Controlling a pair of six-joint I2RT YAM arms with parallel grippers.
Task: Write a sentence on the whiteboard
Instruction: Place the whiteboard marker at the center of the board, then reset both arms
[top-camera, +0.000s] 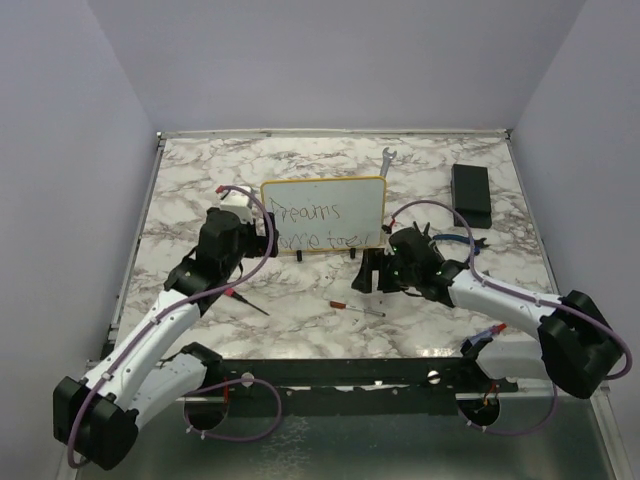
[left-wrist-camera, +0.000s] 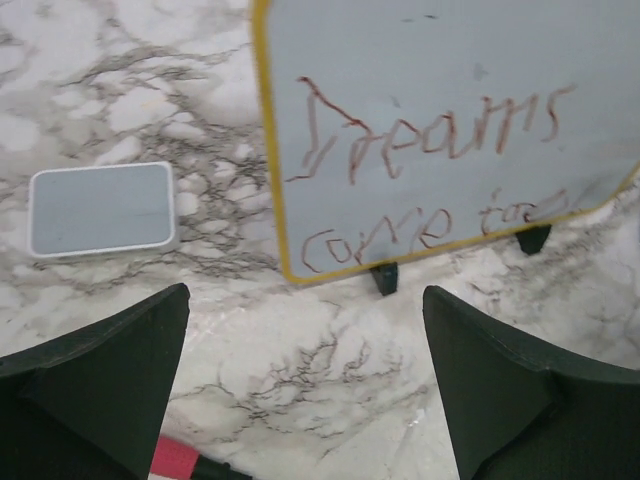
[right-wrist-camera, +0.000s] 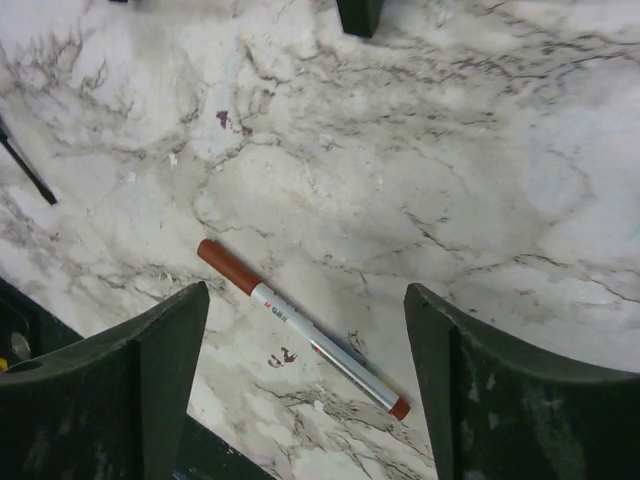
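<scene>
Marble-look tabletop (top-camera: 300, 335) boxed in by pale walls (top-camera: 330, 60), pretty standard setup. The whiteboard (top-camera: 323, 213) stands upright on its little black feet around the middle of the table, between the two arms. The sentence (left-wrist-camera: 430, 140) is on it in two lines of thin reddish-brown ink. The top line reads "Dreams". The bottom one starts with "come", and the last word is squished down by the frame, so I can't really read it.

The left claw (left-wrist-camera: 305, 300) is spread wide with nothing in it, pointed at the board's lower left corner and not touching it. A small grey pad (left-wrist-camera: 100, 208) lies flat just left of the board.

The right claw (right-wrist-camera: 306, 295) is wide and empty too, hovering over a marker (right-wrist-camera: 300, 328) that lies loose on the marble (silver barrel, brown-red cap).

Back near the far wall are a wrench (top-camera: 387, 160) and a black box (top-camera: 471, 193).
</scene>
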